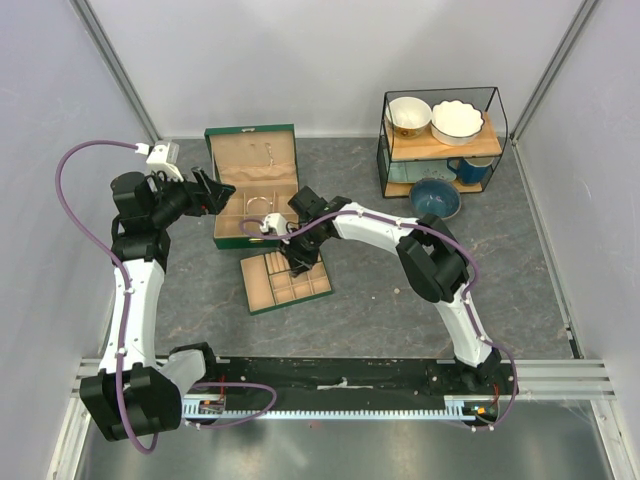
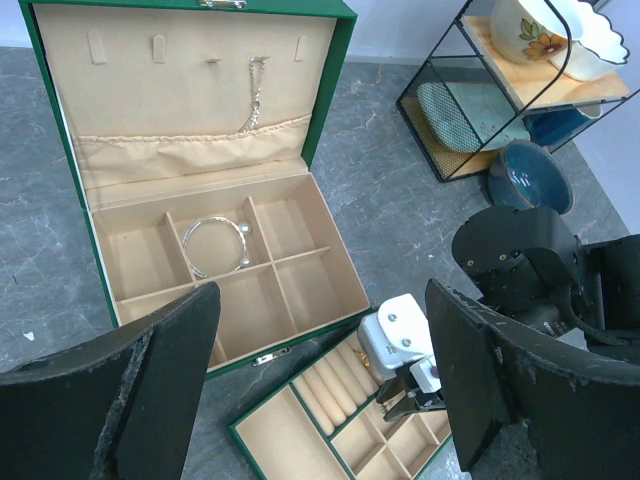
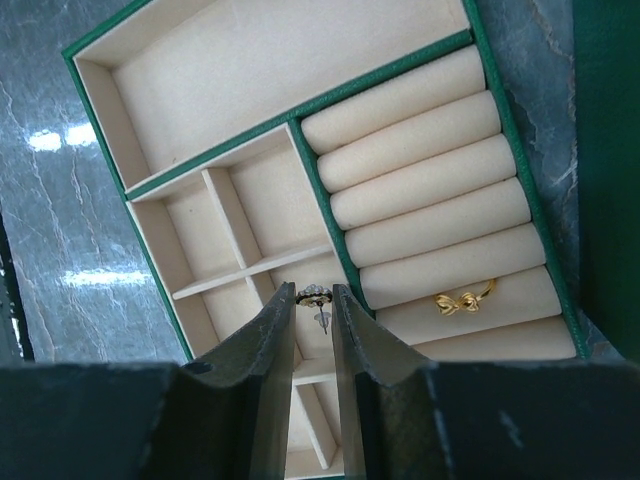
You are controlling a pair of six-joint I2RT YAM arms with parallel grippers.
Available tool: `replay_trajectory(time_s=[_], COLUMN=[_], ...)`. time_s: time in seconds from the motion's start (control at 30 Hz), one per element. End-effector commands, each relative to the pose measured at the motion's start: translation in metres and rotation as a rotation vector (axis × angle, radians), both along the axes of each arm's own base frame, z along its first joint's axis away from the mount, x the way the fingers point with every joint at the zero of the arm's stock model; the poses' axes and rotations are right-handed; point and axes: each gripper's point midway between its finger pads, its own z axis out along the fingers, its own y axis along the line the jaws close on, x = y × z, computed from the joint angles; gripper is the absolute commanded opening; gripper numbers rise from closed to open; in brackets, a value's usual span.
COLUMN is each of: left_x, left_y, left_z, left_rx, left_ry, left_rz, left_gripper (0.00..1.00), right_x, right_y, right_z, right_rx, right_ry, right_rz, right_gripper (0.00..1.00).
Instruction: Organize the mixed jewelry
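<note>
- Right wrist view is showing you the right gripper (image 3: 315, 300) hanging over the small green tray (image 3: 100, 60), its two fingers standing close together.
- A tiny pale stud (image 3: 314, 296) is sitting between those fingertips with its post pointing down. It is looking pinched, though the contact is too small for you to be sure.
- Under the stud, the tray's small square compartments are lying beside a bank of padded ring rolls (image 3: 420, 170).
- A gold ring (image 3: 462, 300) with a bow-shaped top is sitting tucked between two rolls, just beside the fingertips.
- From above, you are seeing the tray lying tilted on the grey table (image 1: 380, 290), just near of the open green box (image 1: 222, 240).
- Your left gripper (image 2: 325, 350) is hovering at the box's left side with its jaws spread wide and holding nothing.
- The silvery bangle (image 2: 215, 247) is lying flat in the middle compartment of the box's far row.
- A thin chain (image 2: 255, 95) is hanging inside the raised lid.
- A wire shelf (image 1: 440, 140) with bowls is standing far right.
</note>
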Motion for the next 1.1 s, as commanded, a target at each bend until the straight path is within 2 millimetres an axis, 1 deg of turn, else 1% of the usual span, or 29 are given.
replay_trajectory(time_s=[0.0, 0.13, 0.2, 0.23, 0.37, 0.5, 0.6, 0.7, 0.73, 0.93, 1.07], left_x=[-0.001, -0.001, -0.001, -0.001, -0.001, -0.001, -0.001, -0.001, -0.001, -0.001, -0.002], left_y=[-0.002, -0.001, -0.002, -0.001, -0.001, -0.001, -0.001, -0.001, -0.001, -0.002, -0.003], left_z=[0.017, 0.017, 0.017, 0.016, 0.015, 0.015, 0.015, 0.015, 0.013, 0.015, 0.015], left_rx=[-0.007, -0.004, -0.005, -0.004, -0.002, -0.001, 0.000, 0.002, 0.001, -0.003, -0.003], left_ry=[-0.060, -0.062, -0.062, -0.062, -0.061, -0.061, -0.062, -0.062, -0.058, -0.062, -0.064], left_rz=[-0.013, -0.010, -0.012, -0.010, -0.009, -0.010, -0.010, -0.012, -0.012, -0.017, -0.022], left_gripper=[0.90, 0.90, 0.90, 0.90, 0.90, 0.90, 0.90, 0.90, 0.90, 0.90, 0.90], right_x=[-0.003, -0.003, -0.001, -0.002, 0.000, 0.003, 0.003, 0.005, 0.006, 0.008, 0.007], right_y=[-0.002, -0.005, -0.005, -0.006, -0.005, -0.003, -0.003, -0.001, -0.001, -0.002, -0.005], right_z=[-0.010, -0.014, -0.015, -0.016, -0.013, -0.008, -0.002, 0.009, 0.016, 0.035, 0.045], right_rx=[-0.005, -0.020, -0.022, -0.024, -0.019, -0.009, -0.003, 0.012, 0.021, 0.032, 0.036], right_ry=[-0.007, -0.011, -0.018, -0.018, -0.027, -0.042, -0.049, -0.061, -0.073, -0.099, -0.102], right_rz=[0.025, 0.021, 0.021, 0.020, 0.018, 0.013, 0.010, 0.005, 0.002, -0.022, -0.035], right_gripper=[0.29, 0.30, 0.34, 0.37, 0.42, 0.43, 0.42, 0.42, 0.42, 0.41, 0.41])
